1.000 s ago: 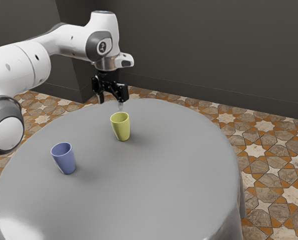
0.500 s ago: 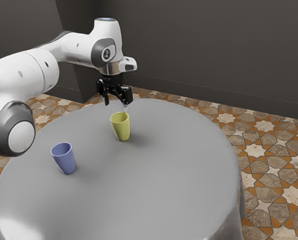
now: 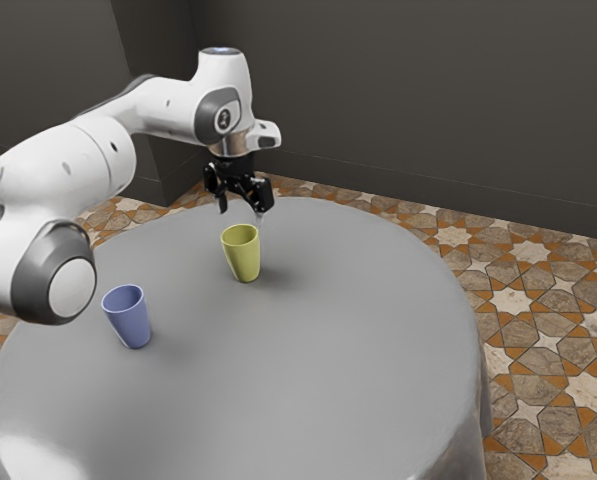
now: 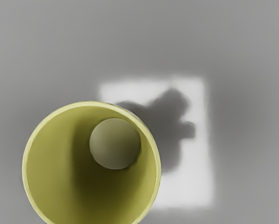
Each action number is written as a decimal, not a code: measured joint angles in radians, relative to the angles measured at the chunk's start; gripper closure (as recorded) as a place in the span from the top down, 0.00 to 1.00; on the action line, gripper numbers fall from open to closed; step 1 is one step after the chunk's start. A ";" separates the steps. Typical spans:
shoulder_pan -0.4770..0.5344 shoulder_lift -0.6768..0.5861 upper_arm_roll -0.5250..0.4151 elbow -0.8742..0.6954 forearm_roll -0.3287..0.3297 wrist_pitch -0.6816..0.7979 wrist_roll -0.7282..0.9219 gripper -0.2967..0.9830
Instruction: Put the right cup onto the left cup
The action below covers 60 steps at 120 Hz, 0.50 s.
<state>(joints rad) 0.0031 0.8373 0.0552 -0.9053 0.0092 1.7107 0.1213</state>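
Fingers spread, the hand [image 3: 241,211] hangs above the yellow cup [image 3: 244,259]; the blue cup [image 3: 130,323] stands apart from that cup.

Room for the gripper [image 3: 241,212] to pass is left between the yellow cup [image 3: 243,254] and the blue cup [image 3: 128,318], which are set well apart, and a broader stretch of tabletop [image 3: 368,320] is left free toward the exterior view's right. Close below the gripper, low passage is blocked by the yellow cup's upright wall, though its mouth is left unobstructed from above; nearer the exterior view's left, the way is barred by the blue cup.
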 joint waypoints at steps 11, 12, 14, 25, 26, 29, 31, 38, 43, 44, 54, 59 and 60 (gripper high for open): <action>0.000 0.022 -0.001 0.020 0.000 0.001 0.002 0.77; 0.000 0.023 -0.001 0.021 0.000 0.001 0.002 0.77; 0.000 0.026 -0.001 0.022 0.000 0.001 0.002 0.77; 0.000 0.040 -0.001 0.028 0.000 0.003 0.004 0.77; 0.000 0.041 -0.001 0.030 0.000 0.003 0.004 0.77; 0.000 0.047 -0.002 0.034 0.000 0.003 0.004 0.77; 0.000 0.050 -0.002 0.036 0.000 0.003 0.004 0.77; 0.000 0.058 -0.003 0.041 0.000 0.004 0.005 0.77; 0.000 0.064 -0.003 0.042 0.000 0.005 0.006 0.77; 0.000 0.065 -0.003 0.042 0.000 0.005 0.006 0.77; 0.000 0.076 -0.003 0.047 0.000 0.007 0.007 0.77; 0.000 0.081 -0.003 0.048 0.000 0.008 0.007 0.77; 0.000 0.082 -0.003 0.048 0.000 0.008 0.007 0.77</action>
<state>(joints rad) 0.0031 0.9189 0.0524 -0.8572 0.0092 1.7191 0.1284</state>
